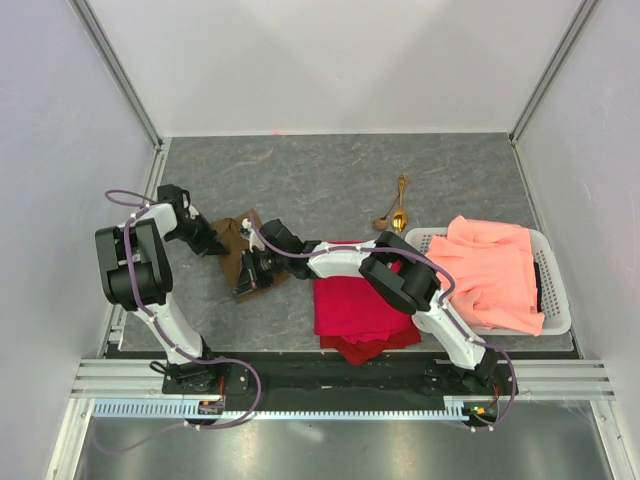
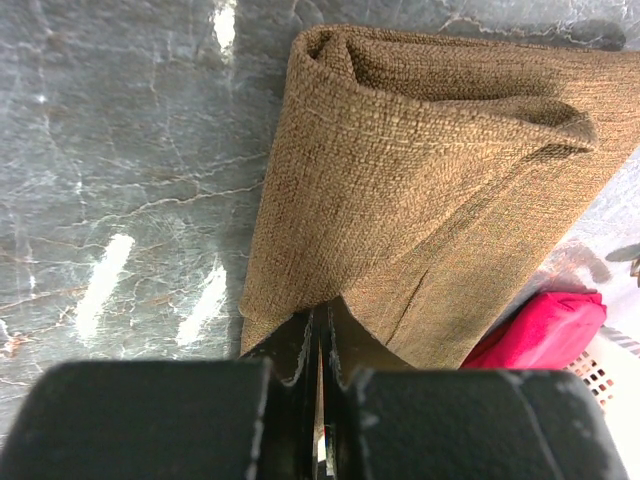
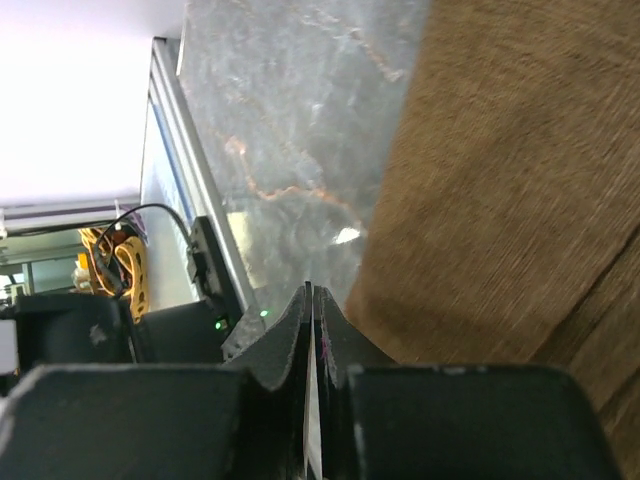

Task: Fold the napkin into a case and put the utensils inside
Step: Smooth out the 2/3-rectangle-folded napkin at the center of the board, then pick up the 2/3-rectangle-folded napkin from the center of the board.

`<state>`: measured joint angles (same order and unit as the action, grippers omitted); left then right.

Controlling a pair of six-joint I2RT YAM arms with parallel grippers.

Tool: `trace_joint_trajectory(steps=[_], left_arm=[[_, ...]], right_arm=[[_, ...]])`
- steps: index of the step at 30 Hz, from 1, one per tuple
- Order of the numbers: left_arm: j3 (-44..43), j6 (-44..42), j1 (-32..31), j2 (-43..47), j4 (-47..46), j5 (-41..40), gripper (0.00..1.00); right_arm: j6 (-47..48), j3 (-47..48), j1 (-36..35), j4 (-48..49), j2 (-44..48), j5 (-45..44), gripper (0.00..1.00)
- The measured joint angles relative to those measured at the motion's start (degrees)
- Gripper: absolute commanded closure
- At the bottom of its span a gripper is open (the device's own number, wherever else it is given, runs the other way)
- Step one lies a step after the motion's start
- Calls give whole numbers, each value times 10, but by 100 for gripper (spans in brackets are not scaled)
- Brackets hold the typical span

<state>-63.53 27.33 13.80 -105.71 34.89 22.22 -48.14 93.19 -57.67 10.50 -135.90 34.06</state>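
Note:
The olive-brown napkin (image 1: pixel 238 250) lies folded in a narrow strip on the grey table, left of centre. In the left wrist view the napkin (image 2: pixel 400 190) rises from my fingertips, doubled over at its far end. My left gripper (image 1: pixel 214 243) (image 2: pixel 320 312) is shut, at the napkin's left edge. My right gripper (image 1: pixel 250 276) (image 3: pixel 312 292) is shut at the napkin's near end. The napkin (image 3: pixel 510 180) lies just right of its tips and I see nothing between them. Two gold utensils (image 1: pixel 397 208) lie together on the table at the back right, far from both grippers.
A bright red cloth (image 1: pixel 360 310) lies under the right arm near the front edge. A white basket (image 1: pixel 556 300) at the right holds a salmon-orange cloth (image 1: pixel 495 270). Metal rails run along the left wall and front edge.

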Motion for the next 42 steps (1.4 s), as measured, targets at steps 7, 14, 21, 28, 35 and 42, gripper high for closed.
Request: trace_joint_trajectory(steps=[7, 14, 21, 28, 35, 42], left_arm=[[8, 0, 0, 12, -4, -13, 95], [40, -9, 0, 79, -10, -19, 69], [76, -12, -12, 268, -25, -16, 59], [122, 6, -144, 401, -29, -77, 46], [137, 66, -361, 388, -33, -249, 46], [94, 160, -488, 233, 1, -369, 46]], right_arm=[[6, -37, -2, 2, 10, -2, 93], [11, -38, -1, 5, 7, 6, 80], [41, -78, 28, -38, 75, -5, 53], [91, -106, 124, -86, 162, -30, 43], [141, -121, 206, -193, 224, -108, 30], [170, -163, 263, -247, 290, -153, 27]])
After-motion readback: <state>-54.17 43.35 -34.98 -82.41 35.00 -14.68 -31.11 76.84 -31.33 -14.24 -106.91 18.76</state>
